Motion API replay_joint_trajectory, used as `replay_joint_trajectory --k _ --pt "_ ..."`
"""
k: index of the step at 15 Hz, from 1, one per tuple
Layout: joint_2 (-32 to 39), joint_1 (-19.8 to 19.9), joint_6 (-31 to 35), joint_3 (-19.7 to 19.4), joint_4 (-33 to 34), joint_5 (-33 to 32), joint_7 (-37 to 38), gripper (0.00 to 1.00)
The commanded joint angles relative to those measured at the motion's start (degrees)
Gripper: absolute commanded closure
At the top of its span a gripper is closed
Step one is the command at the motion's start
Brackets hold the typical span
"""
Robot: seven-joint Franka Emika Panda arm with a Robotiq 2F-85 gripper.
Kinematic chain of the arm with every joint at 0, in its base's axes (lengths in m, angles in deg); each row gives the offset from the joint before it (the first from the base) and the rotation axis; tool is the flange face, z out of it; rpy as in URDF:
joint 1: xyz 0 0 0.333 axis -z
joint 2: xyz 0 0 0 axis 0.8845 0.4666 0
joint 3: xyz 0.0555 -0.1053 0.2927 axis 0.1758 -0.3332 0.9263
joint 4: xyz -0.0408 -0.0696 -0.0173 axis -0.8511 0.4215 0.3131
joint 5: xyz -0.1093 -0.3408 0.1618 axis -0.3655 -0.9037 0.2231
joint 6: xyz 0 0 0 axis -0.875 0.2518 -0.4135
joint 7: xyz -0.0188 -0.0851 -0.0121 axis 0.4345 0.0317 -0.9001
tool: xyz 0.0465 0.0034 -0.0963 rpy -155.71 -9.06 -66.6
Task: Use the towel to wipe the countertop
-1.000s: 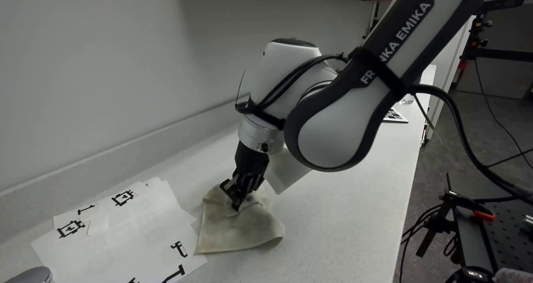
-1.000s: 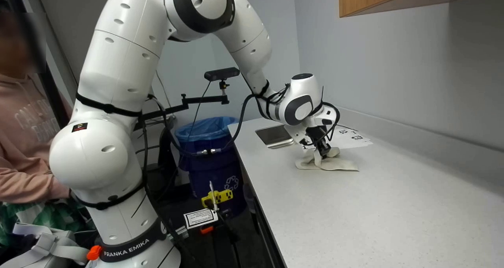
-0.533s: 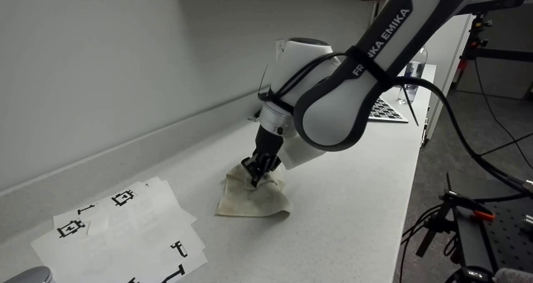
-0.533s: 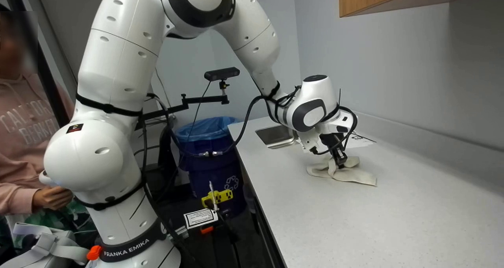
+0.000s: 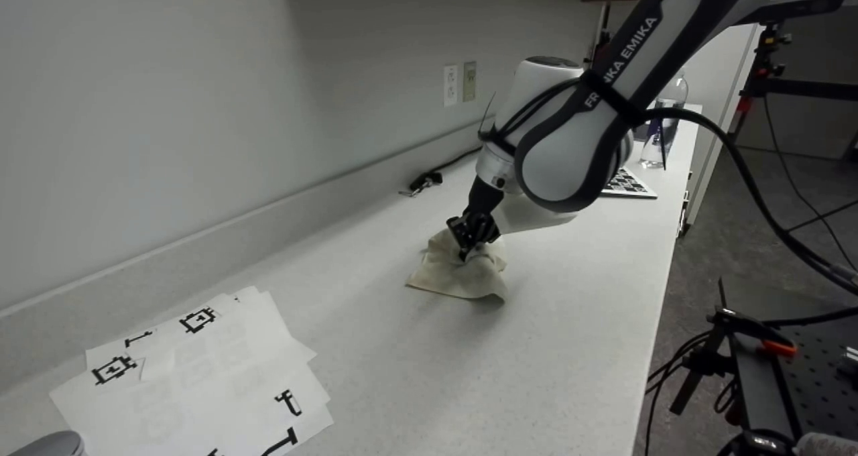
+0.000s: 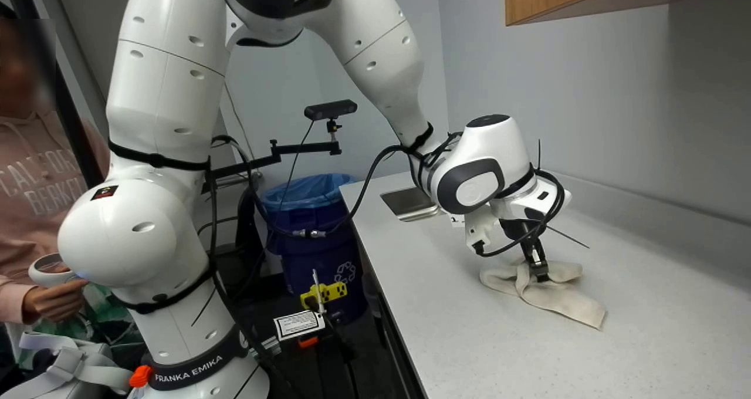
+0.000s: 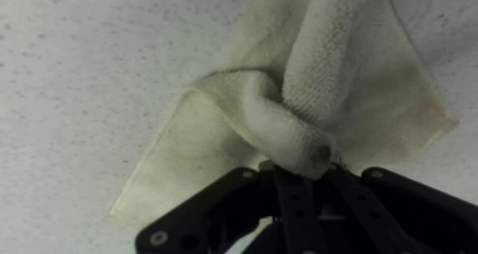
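Pale speckled counter point(image 5: 556, 349) against a grey wall point(image 5: 167, 141). Far left, papers point(image 5: 201, 375) overlap flat, well apart from the towel point(image 5: 456, 279); probably kept there so the wipe misses them. Next, keys point(image 5: 425, 183) by the look of it, near the wall, likely same reason. The towel lies on the counter, middle bunched up as a handle, edges spread to do the wiping, my read. Gripper point(image 7: 301, 169) points down, tilted, jaws nearly together, narrow gap filled by a pinched towel fold. Guessing mid-wipe; how much is done, can't tell.
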Motion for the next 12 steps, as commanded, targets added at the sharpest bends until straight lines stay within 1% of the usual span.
replay_joint_trajectory --k 1,3,6,9,12 --pt "-3.02 0.81 1.14 -0.36 -3.55 2.33 0.55 0.98" --pt "-2.75 0.42 0.34 0.16 -2.62 2.41 0.50 0.98" --pt "-1.03 -0.87 -1.16 2.18 0.43 1.83 0.07 0.98" --pt "0.56 -2.59 -2.21 5.41 3.58 1.41 -0.61 0.98" --pt "2.20 -4.13 -3.48 9.57 6.69 1.35 -1.83 0.98"
